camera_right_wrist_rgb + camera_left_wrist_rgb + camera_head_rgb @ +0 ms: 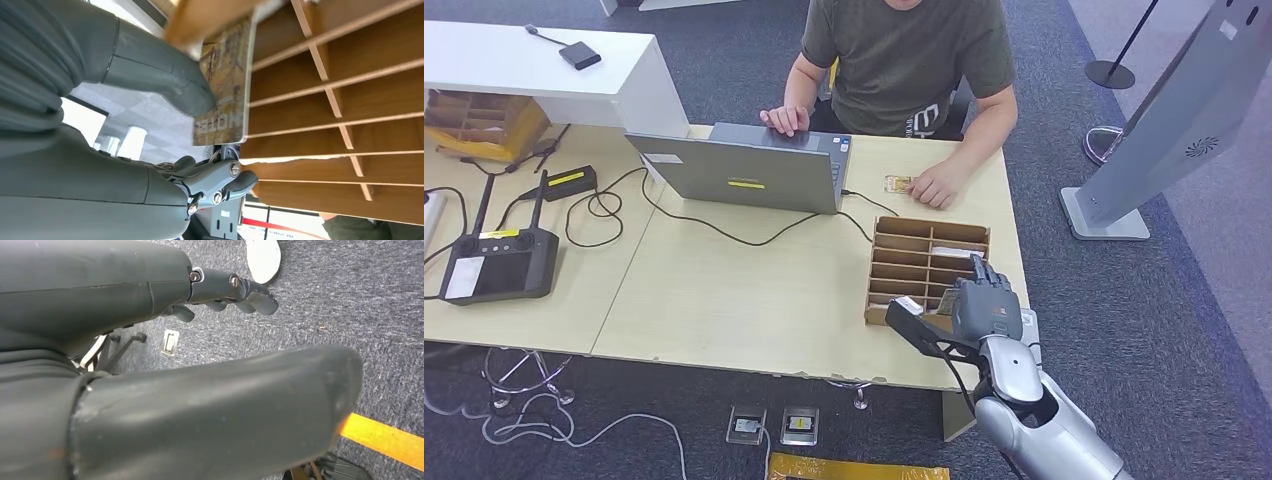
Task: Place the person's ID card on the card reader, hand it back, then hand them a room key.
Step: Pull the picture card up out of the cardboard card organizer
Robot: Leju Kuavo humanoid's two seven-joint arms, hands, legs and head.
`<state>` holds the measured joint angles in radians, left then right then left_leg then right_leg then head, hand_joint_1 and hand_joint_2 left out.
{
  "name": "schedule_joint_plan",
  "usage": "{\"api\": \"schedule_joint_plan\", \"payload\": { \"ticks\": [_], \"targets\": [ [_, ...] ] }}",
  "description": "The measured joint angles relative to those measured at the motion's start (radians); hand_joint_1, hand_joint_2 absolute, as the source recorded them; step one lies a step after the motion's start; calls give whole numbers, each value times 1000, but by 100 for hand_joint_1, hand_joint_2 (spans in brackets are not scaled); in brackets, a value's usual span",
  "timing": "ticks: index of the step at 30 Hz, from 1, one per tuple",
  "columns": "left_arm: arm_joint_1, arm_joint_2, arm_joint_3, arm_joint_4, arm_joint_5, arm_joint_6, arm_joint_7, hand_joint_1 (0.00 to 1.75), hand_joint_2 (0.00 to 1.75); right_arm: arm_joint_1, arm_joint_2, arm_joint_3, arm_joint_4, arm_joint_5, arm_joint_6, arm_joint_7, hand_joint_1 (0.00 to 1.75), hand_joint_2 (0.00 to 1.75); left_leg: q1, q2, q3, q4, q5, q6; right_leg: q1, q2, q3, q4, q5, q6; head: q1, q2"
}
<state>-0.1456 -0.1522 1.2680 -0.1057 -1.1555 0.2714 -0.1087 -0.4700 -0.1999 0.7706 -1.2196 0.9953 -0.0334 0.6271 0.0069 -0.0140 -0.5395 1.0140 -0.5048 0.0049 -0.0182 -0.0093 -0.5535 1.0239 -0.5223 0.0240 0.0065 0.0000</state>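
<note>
My right hand (986, 303) is over the near right part of the wooden card organizer (904, 243) on the table. In the right wrist view its thumb (165, 80) presses a printed room key card (225, 85) at a wooden divider (300, 90), with the darker fingers (220, 180) just past the card's edge. The person's hand (939, 185) rests on the table beside a small ID card (897, 183), behind the organizer. My left hand (200, 390) hangs over the carpet, holding nothing, thumb and fingers (240, 290) apart.
A person sits behind the table at an open laptop (749, 170). A black controller (499, 262) and cables lie at the left. A small dark device (580, 55) sits on the white counter. A grey kiosk (1164, 120) stands at the right.
</note>
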Motion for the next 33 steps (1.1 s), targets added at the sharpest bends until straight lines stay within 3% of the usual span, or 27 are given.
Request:
{"api": "schedule_joint_plan", "payload": {
  "ticks": [17,24,33],
  "targets": [
    [0,0,0,0,-20,-9,0,0,0,7,0,0,0,14,13,4,175,175,0,0,0,0,0,0,0,0,0,0,0,0,0,0],
    [0,1,2,0,-30,-12,-3,0,0,4,0,-6,-7,59,-27,3,175,175,0,0,0,0,0,0,0,0,0,0,0,0,0,0],
    [2,1,1,0,-61,-12,-17,0,0,-47,-18,-52,-204,213,-61,40,175,175,0,1,1,0,0,0,0,1,0,0,0,0,0,0]
  ]
}}
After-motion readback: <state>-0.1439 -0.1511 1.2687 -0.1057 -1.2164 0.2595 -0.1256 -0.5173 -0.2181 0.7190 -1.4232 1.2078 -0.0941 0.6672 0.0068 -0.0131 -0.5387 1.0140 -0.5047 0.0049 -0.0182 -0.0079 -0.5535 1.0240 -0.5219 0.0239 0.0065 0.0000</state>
